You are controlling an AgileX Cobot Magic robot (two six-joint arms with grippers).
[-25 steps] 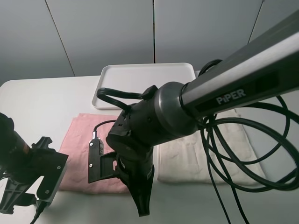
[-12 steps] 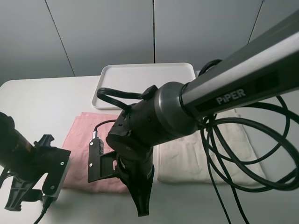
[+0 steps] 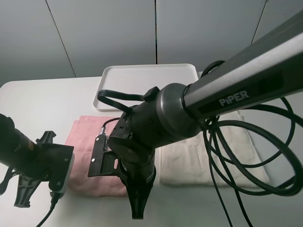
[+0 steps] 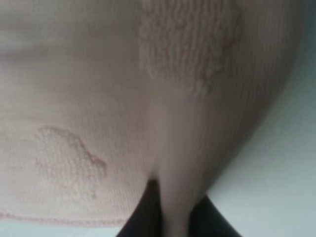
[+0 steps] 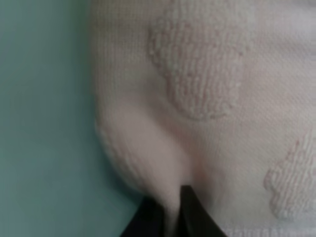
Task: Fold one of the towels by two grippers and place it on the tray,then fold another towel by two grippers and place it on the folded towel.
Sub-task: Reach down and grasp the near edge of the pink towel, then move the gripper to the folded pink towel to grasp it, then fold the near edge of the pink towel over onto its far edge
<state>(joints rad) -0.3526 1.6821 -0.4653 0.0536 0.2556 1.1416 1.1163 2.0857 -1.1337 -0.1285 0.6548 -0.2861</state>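
Observation:
A pink towel [image 3: 85,142] lies flat on the white table, in front of the white tray [image 3: 147,78]. A cream towel [image 3: 203,156] lies to its right. My left gripper [image 3: 52,182] is at the pink towel's near left corner; the left wrist view shows the jaws shut on a pinched fold of pink towel [image 4: 173,197]. My right gripper [image 3: 120,177] is at the near right corner, hidden under its own arm; the right wrist view shows it shut on a pinch of pink towel [image 5: 170,202].
The right arm's black wrist [image 3: 147,127] and looped cables [image 3: 246,156] cover the table's middle and part of the cream towel. The tray stands at the back of the table. Grey wall panels rise behind it.
The left gripper has moved right and inward along the towel's near edge. The right wrist has shifted slightly. The pink towel's near edge looks slightly drawn up.

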